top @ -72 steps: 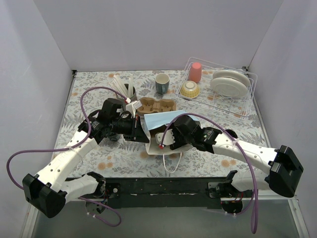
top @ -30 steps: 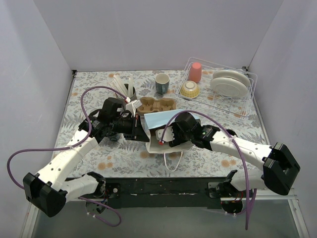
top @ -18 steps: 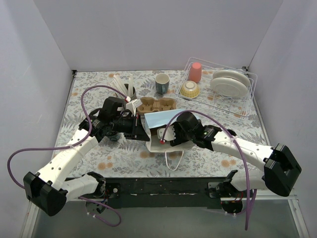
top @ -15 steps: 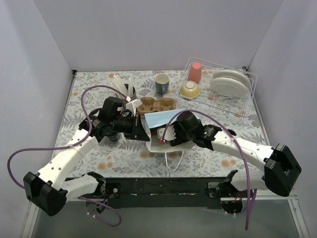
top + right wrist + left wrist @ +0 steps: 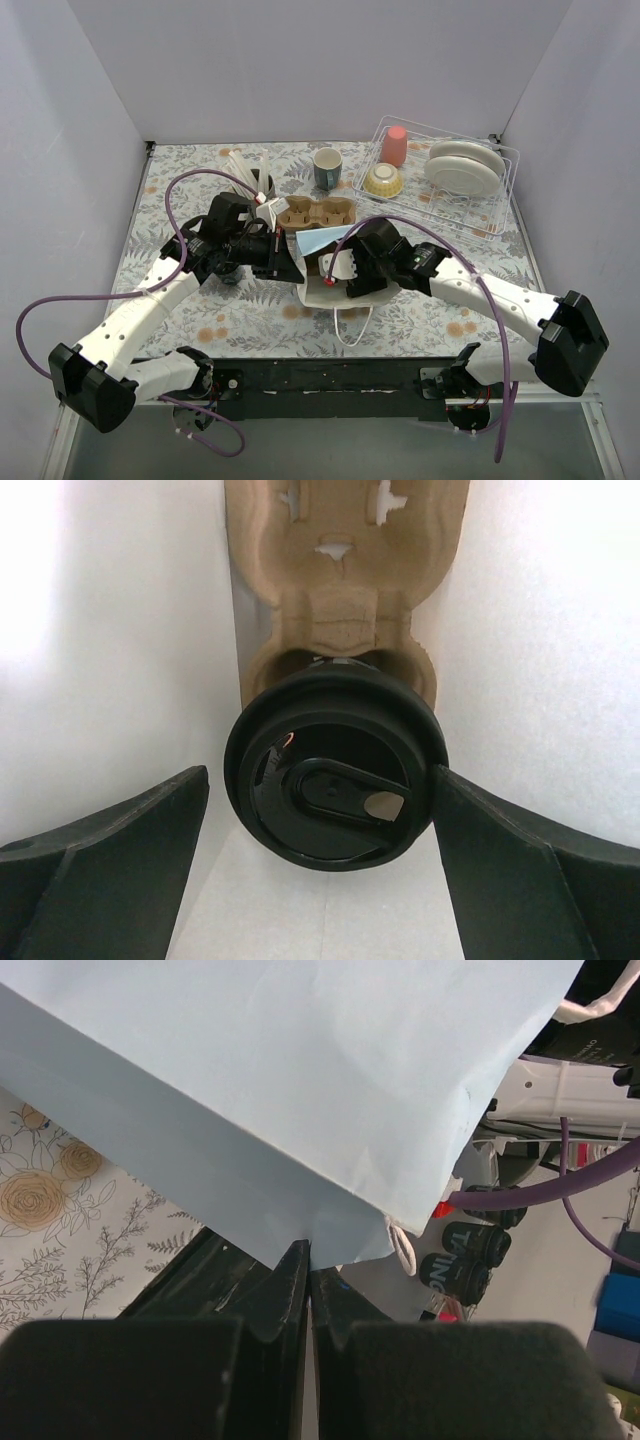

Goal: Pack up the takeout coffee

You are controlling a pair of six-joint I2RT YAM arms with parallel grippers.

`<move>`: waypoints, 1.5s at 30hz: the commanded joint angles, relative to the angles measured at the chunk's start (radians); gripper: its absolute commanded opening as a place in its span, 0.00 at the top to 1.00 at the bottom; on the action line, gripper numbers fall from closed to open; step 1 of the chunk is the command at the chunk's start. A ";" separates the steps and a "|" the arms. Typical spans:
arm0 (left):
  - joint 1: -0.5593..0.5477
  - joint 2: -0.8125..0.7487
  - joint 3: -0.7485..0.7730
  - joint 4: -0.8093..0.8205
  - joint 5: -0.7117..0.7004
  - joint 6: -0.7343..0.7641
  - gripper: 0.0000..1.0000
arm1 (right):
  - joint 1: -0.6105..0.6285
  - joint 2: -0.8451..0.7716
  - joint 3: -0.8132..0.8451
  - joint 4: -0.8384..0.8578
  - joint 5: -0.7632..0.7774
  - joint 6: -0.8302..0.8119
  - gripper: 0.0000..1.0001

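Observation:
One takeout coffee cup shows only in the right wrist view: its black round lid [image 5: 335,780] faces me, seated in a brown cardboard carrier [image 5: 345,570] inside the white-walled paper bag [image 5: 120,630]. My right gripper [image 5: 320,772] is open inside the bag, its fingers [image 5: 110,850] either side of the lid, the right one at the rim. My left gripper [image 5: 309,1250] is shut on the edge of the bag's pale blue side [image 5: 300,1080]. From above, the bag [image 5: 335,295] lies between my left gripper [image 5: 290,255] and right gripper [image 5: 335,268]. No other black cups are in view.
A second cardboard carrier [image 5: 318,211] lies behind the bag. A grey-green mug [image 5: 327,167] and a grey cup of white straws [image 5: 262,185] stand further back. A wire dish rack [image 5: 505,195] at the back right holds a pink cup [image 5: 395,145], a bowl [image 5: 383,180] and plates [image 5: 465,168].
My right gripper has opened a little wider in the bag. Less of the bag's blue side shows from above. My left gripper keeps its hold.

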 commanded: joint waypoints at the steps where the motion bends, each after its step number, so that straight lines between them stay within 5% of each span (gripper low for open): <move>1: 0.000 -0.007 0.032 -0.004 0.027 -0.008 1.00 | 0.009 -0.028 0.087 -0.054 -0.031 0.015 0.01; 30: 0.000 0.092 0.222 -0.165 -0.019 -0.151 0.99 | 0.089 -0.071 0.485 -0.441 -0.126 0.228 0.12; 40: 0.000 0.173 0.354 -0.181 -0.123 -0.116 0.54 | 0.089 -0.105 0.589 -0.378 -0.091 0.357 0.14; 45: 0.000 0.219 0.411 -0.167 -0.172 -0.100 0.46 | 0.089 -0.119 0.607 -0.329 -0.037 0.424 0.14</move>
